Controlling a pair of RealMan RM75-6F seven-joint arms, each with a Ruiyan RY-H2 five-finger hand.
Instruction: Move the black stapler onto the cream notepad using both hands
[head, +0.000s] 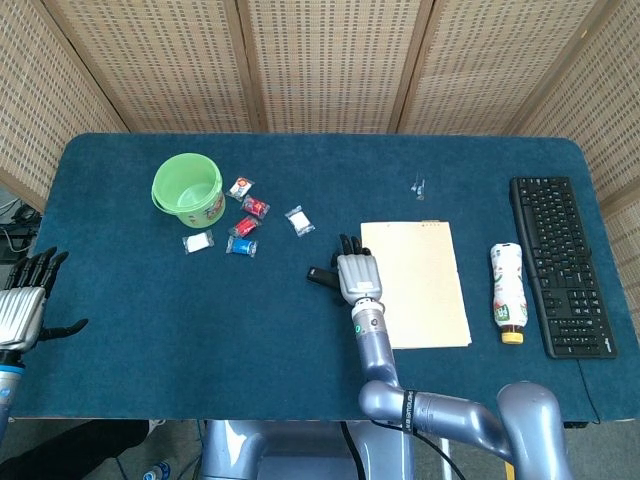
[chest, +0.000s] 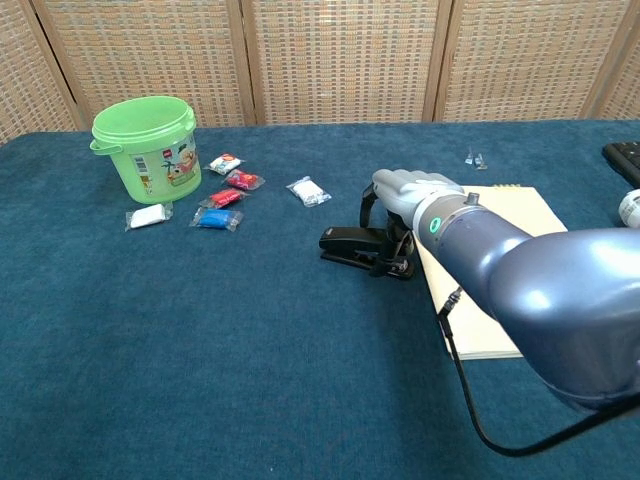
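Your right hand (chest: 405, 195) sits over the right end of the stapler (chest: 352, 246), its fingers (chest: 369, 203) curled down around the black body; whether they actually grip it you cannot tell from either view. The stapler lies flat on the blue worktop (head: 200, 330) near its middle, just beside the left edge of the notepad (head: 425, 290) and not on it. From the head view the hand (head: 356, 275) covers most of the stapler (head: 319, 275), leaving only its left end showing.

Your left hand (head: 22, 312) hangs at the worktop's front left corner, well apart from the work, fingers (head: 42, 266) spread and holding nothing.

Toward the back left corner stands a green bucket (head: 187, 188), with small wrapped packets (head: 245, 222) scattered just beside it. Along the right edge lies a keyboard (head: 560, 262), and a bottle (head: 508, 291) rests on its side between the keyboard and the notepad. A small clear object (head: 419, 186) sits behind the notepad, toward the back edge.
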